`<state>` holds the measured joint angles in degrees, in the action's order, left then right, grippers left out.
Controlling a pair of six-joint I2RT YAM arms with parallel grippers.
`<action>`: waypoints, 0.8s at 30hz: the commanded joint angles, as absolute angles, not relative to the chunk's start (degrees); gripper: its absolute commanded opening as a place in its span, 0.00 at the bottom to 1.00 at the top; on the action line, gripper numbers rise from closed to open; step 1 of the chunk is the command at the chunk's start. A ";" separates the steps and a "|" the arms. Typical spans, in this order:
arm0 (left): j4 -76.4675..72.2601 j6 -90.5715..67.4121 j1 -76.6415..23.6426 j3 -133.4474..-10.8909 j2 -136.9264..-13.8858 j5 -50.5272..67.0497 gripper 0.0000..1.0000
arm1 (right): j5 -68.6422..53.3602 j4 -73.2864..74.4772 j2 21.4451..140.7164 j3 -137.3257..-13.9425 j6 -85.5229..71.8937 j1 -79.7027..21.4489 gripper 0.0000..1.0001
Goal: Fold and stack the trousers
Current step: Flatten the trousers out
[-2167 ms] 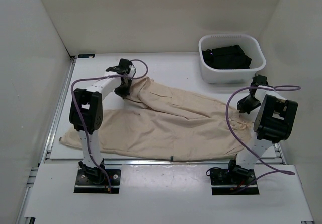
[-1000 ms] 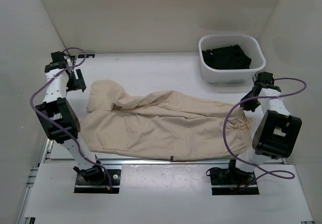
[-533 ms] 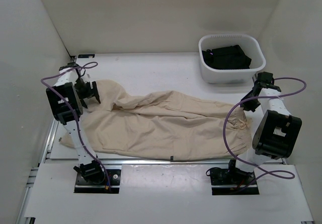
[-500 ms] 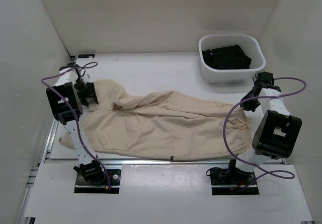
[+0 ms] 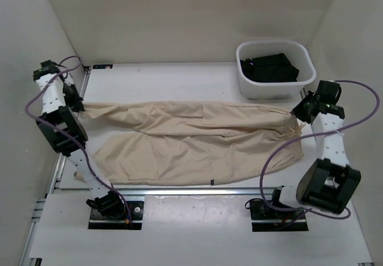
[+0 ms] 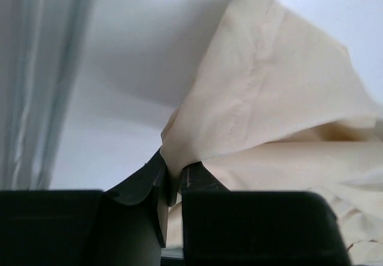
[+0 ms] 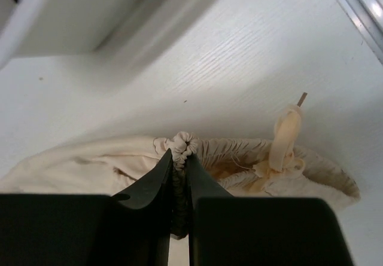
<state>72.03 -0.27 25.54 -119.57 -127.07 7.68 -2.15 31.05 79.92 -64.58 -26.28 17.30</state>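
We found the trousers (image 5: 191, 135) lying lengthwise across the table (image 5: 179, 80), hems to the left and gathered waist to the right. The far leg was drawn out fairly straight between the two arms. The near leg lay slacker and more wrinkled beside it, closer to the arm bases, its hem resting near the table's left front edge.

At the left end, the left gripper (image 5: 76, 103) had its jaws clamped on the hem corner of the far leg. In the left wrist view we saw the beige cloth pinched between the two dark fingers and rising away from them in a fold, a seam running along it.

At the right end, the right gripper (image 5: 298, 112) was pinched tight on the waist. In the right wrist view a bunched knot of the gathered waistband sat squeezed between its fingertips, and the drawstring (image 7: 286, 131) curled up from the cloth just to one side.

Behind the right gripper, at the far right of the table, stood a white basket (image 5: 272, 42) with dark clothing (image 5: 269, 67) inside, apart from the trousers.
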 commanded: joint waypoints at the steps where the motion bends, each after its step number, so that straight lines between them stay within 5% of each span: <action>1: 75.41 0.00 29.26 -112.54 -112.17 1.85 0.14 | -2.48 31.62 70.68 -62.15 -24.26 17.93 0.06; 2: 75.41 0.00 30.31 -110.06 -110.15 0.89 0.14 | -0.29 33.12 69.10 -59.01 -24.26 17.93 0.12; 4: 75.41 0.00 32.51 -100.87 -105.22 -1.04 0.14 | 4.29 36.72 65.49 -55.04 -27.50 17.93 0.61; 6: 74.63 0.00 33.04 -94.43 -102.76 -1.05 0.14 | 7.03 37.26 63.56 -49.43 -30.39 18.46 0.83; 13: 71.99 0.00 33.05 -79.47 -97.57 4.13 0.14 | 12.39 44.21 62.93 -54.74 -44.36 19.95 0.85; 24: 69.08 0.00 34.10 -73.74 -96.24 4.66 0.14 | -9.22 29.12 76.11 -54.32 -75.12 19.95 0.83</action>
